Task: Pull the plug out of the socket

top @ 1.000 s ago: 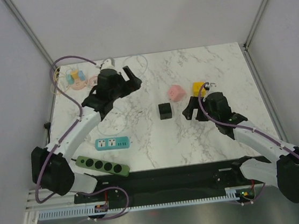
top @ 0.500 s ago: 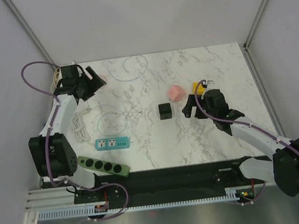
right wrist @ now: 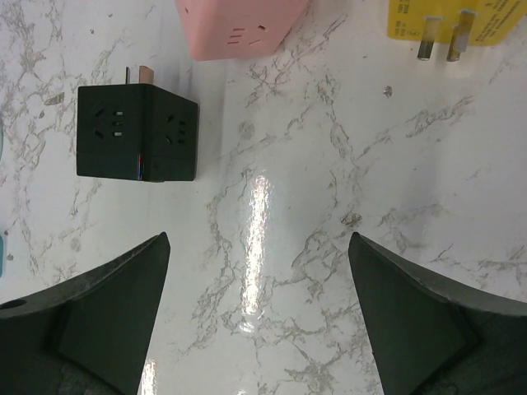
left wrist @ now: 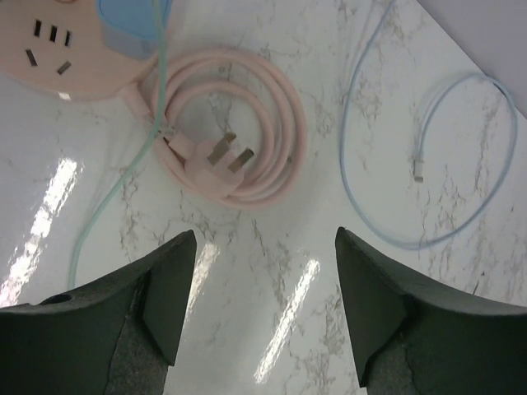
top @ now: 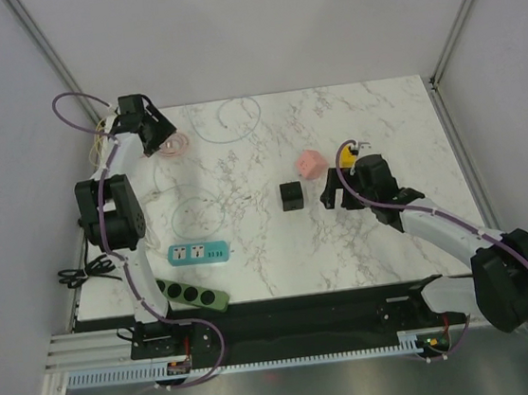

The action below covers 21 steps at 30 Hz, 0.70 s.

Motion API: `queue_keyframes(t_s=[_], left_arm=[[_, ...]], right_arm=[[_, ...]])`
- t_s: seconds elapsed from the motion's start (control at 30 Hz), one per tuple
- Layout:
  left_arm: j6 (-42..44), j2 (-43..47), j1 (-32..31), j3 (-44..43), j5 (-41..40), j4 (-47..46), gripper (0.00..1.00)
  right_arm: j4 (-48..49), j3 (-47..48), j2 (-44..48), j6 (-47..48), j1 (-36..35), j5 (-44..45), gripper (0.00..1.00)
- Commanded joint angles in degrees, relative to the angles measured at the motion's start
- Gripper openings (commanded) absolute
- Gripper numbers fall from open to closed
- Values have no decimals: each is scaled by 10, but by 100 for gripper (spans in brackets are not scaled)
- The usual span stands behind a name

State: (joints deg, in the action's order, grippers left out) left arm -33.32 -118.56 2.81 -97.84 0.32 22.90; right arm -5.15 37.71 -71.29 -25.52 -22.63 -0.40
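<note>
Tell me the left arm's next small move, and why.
Probably ease the left gripper toward the blue plug on the pink socket: its jaws stand open and empty, and the plug lies at the wrist view's upper-left edge, beyond the coiled pink cord.

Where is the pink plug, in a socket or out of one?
Out. The pink plug lies loose inside its coiled cord, and its flat metal pins are bare, in no socket.

Black cube socket (right wrist: 136,136) lies ahead-left of right gripper (right wrist: 258,239). Pink cube (right wrist: 239,25) is beyond it, yellow adapter (right wrist: 445,20) ahead-right. Pale blue cable (left wrist: 342,123) loops ahead-right of left gripper (left wrist: 265,234).
</note>
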Motion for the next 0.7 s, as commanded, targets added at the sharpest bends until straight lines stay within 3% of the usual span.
queue_keyframes(t_s=[0.0, 0.1, 0.2, 0.37, 0.67], left_arm=[[-22, -47, 0, -68, -54, -16, 75], [-38, -73, 0, -88, -65, -14, 87], [-53, -89, 1, -96, -79, -13, 92], [-62, -121, 0, -121, -81, -4, 92], [-59, -176, 2, -162, -36, 6, 83]], right_arm=[[22, 13, -6, 11, 2, 1, 98], [28, 10, -12, 13, 1, 1, 98], [34, 9, -14, 13, 3, 17, 98], [37, 10, -23, 13, 3, 15, 98], [38, 10, -25, 16, 6, 14, 98]])
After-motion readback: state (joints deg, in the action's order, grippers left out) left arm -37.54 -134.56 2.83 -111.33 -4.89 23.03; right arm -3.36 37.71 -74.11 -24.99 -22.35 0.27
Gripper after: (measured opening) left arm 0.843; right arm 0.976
